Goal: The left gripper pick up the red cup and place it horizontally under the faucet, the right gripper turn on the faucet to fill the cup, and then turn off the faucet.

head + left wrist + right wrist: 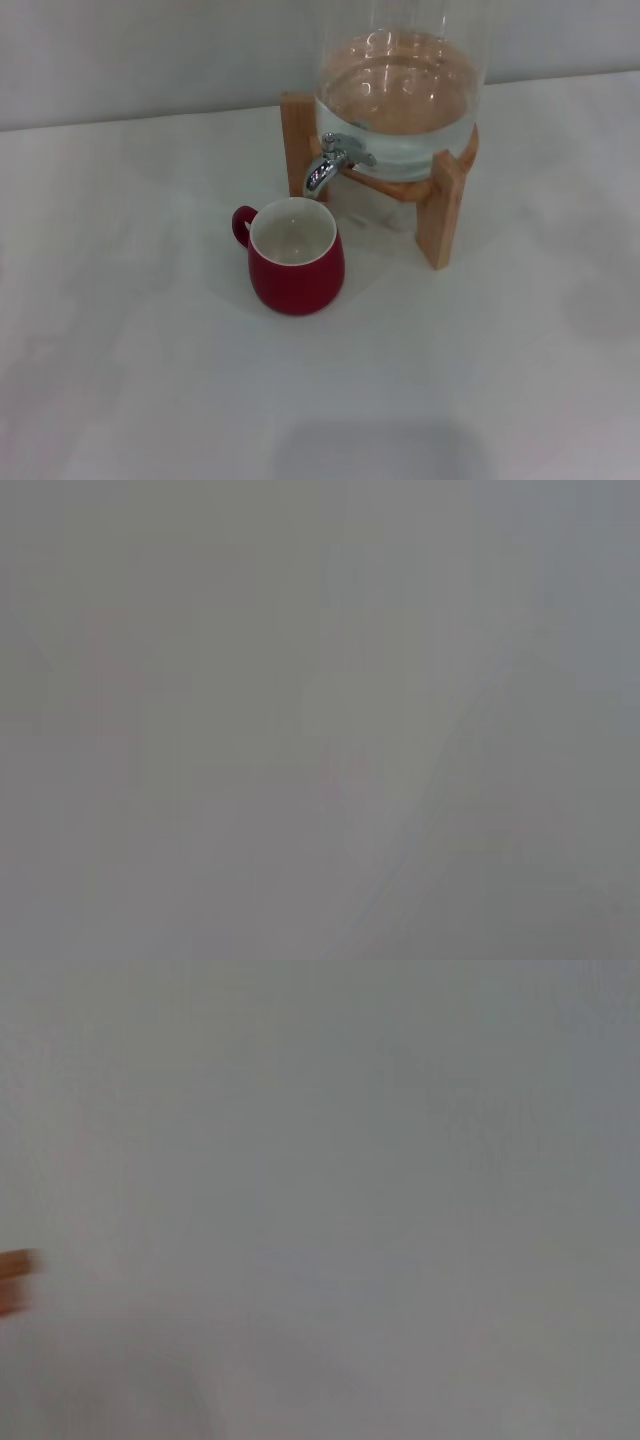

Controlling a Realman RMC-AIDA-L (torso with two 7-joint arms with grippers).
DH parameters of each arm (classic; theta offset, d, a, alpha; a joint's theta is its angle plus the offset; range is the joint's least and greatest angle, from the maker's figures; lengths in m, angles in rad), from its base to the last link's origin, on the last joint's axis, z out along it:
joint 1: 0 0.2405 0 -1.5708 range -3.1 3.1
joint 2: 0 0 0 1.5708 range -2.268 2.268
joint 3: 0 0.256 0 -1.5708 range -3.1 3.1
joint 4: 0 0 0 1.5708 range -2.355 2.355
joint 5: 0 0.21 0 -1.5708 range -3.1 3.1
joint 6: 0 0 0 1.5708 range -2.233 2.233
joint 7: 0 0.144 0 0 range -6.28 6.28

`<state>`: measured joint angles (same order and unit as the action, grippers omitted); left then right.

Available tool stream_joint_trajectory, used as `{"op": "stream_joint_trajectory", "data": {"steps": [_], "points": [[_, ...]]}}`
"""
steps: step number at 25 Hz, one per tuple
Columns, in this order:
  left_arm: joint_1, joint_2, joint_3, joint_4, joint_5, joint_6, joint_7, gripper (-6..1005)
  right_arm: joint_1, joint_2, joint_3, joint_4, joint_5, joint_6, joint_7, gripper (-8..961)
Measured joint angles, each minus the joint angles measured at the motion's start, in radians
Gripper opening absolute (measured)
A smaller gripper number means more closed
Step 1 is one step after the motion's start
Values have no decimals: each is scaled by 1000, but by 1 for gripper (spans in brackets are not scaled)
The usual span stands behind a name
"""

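Red cup (296, 270) stands upright near the faucet (328, 165); we should grip its rim squarely; neither pincer shows.

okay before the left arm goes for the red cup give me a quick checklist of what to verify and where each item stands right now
1. Red cup upright on the white table, mouth up: ok.
2. Cup interior looks empty: ok.
3. Cup handle faces the robot's left, unobstructed: ok.
4. Cup under the faucet spout: roughly ok, the spout tip is at its back rim.
5. Water in the glass dispenser on its wooden stand: ok.
6. Left tool and right tool position and opening: cannot tell, neither appears in any view.
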<state>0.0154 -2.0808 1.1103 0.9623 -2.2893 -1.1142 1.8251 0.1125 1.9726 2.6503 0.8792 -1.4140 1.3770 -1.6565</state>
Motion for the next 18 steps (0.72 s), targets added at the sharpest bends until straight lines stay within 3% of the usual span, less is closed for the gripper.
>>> {"op": "stream_joint_trajectory", "data": {"steps": [8,18], "points": [[-30,2,-22,-2,5,-1,1,486,-10,-2,-35,103,-13,333,122,720],[-45,4,-23,6,18,-1,2,494,-36,33,-396,433,-49,343,240,720]]}}
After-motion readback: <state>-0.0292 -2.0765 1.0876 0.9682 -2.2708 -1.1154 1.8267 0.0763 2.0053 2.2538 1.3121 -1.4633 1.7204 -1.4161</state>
